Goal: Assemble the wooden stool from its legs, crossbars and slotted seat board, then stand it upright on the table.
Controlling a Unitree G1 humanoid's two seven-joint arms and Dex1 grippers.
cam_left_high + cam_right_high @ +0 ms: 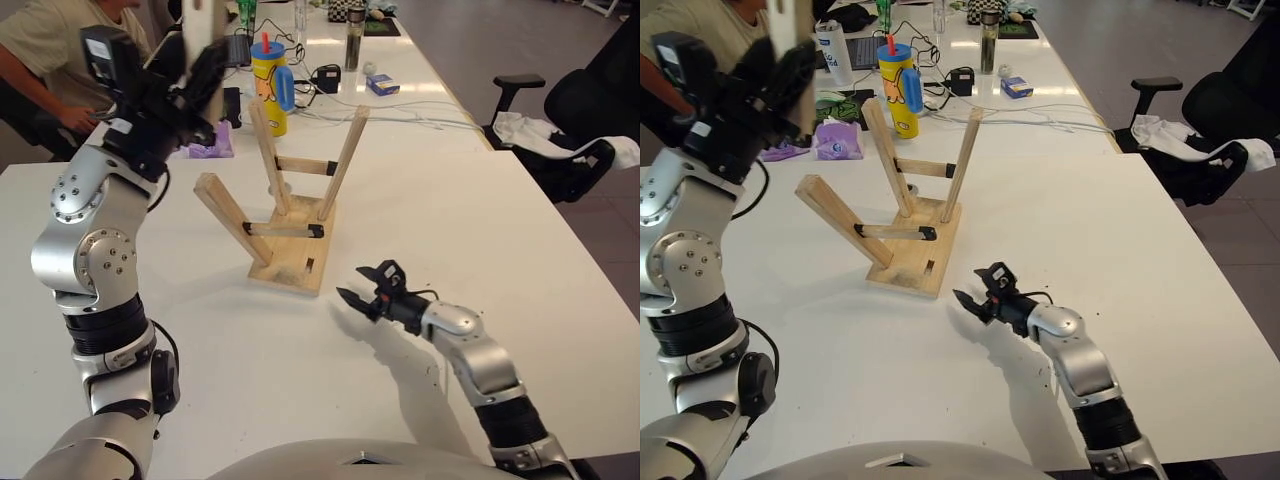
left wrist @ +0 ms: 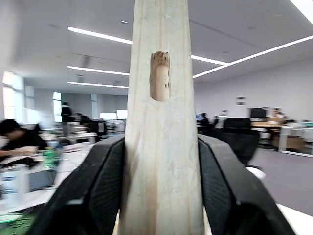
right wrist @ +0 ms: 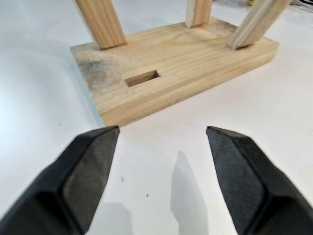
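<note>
– White table (image 1: 500, 220) in an open office, and on it we've got the seat board (image 1: 300, 258) lying flat near the middle. Three legs (image 1: 272, 160) stick up out of it, splayed outward, with one crossbar (image 1: 303, 166) running level between two of them and another jutting from the third, its far end free. One slot (image 3: 142, 77) in the board is open.

– Yep, and we see the fourth leg (image 2: 164, 112) off the table. Its long axis is roughly upright, and it's pinched between the black fingers (image 2: 102, 181) of the left gripper (image 2: 161, 142), with that arm raised high to the left of the board. Right gripper (image 1: 352, 282) sits low just above the tabletop with the forearm stretched forward. Its jaws are spread wide, holding nothing, and point at the board's near edge, close but not touching.
</note>
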